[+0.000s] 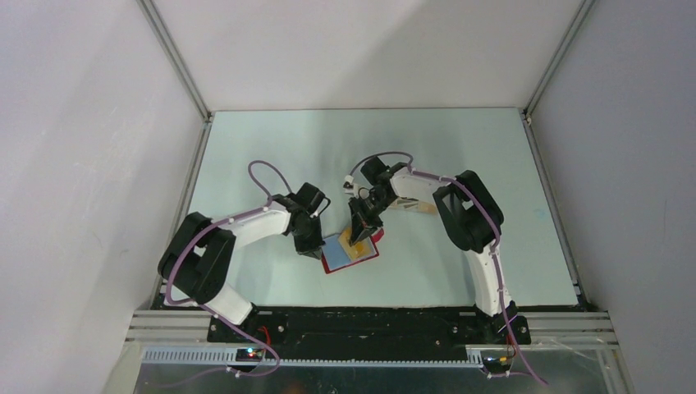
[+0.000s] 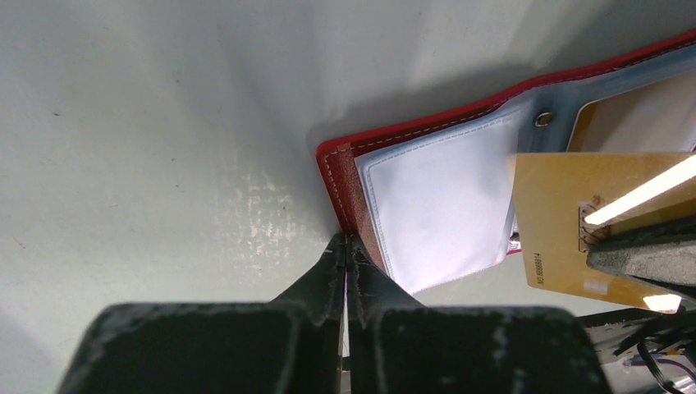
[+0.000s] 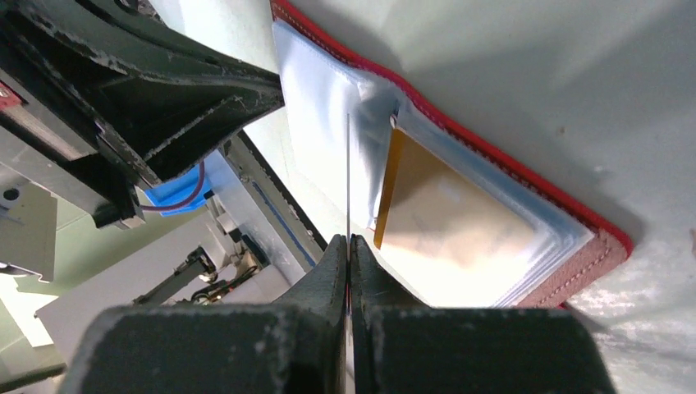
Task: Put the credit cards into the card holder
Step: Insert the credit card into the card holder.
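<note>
It was a robotics lab, and the thing in front of me was a closed test cell. Plain white panels (image 1: 82, 164) walled in three sides, joined at the corners by bare aluminium struts (image 1: 176, 61). The counter (image 1: 460, 148) was a pale, flat sheet with a metal edge. Two small arms, left (image 1: 238, 234) and right (image 1: 476, 217), white shells over black joints, were bolted side by side to a black plate (image 1: 369, 324) at the near edge. Purple cables (image 1: 267, 168) looped loose along each arm and ran down past a slotted metal rail (image 1: 345, 359). Small lights (image 1: 250, 353) glowed at the bases. Nothing there but the red wallet looked homely or made for sale.
</note>
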Robot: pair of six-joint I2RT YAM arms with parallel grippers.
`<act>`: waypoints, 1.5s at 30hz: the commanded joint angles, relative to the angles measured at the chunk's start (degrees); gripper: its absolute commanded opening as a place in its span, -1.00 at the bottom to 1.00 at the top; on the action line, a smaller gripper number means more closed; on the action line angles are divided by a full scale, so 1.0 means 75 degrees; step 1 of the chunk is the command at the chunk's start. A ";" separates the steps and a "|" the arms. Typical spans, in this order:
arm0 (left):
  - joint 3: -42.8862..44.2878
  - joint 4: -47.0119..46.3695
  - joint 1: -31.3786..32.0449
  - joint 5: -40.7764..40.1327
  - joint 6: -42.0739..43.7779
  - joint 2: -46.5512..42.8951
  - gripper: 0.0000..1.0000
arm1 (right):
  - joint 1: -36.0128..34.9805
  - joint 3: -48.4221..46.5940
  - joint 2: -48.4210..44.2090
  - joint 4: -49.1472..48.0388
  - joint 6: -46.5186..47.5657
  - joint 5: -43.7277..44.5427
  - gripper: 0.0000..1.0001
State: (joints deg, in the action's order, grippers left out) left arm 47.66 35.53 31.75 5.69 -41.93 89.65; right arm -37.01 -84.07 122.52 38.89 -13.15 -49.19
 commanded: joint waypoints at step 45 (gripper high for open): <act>0.0151 0.0572 -0.0014 -0.1080 0.0497 -0.0091 -0.99 | -0.0730 0.0686 0.0247 -0.2227 -0.2130 0.1014 -0.86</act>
State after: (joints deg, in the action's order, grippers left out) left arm 48.45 37.32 31.73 4.32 -40.18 89.95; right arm -39.81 -81.25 125.25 25.47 -25.67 -47.97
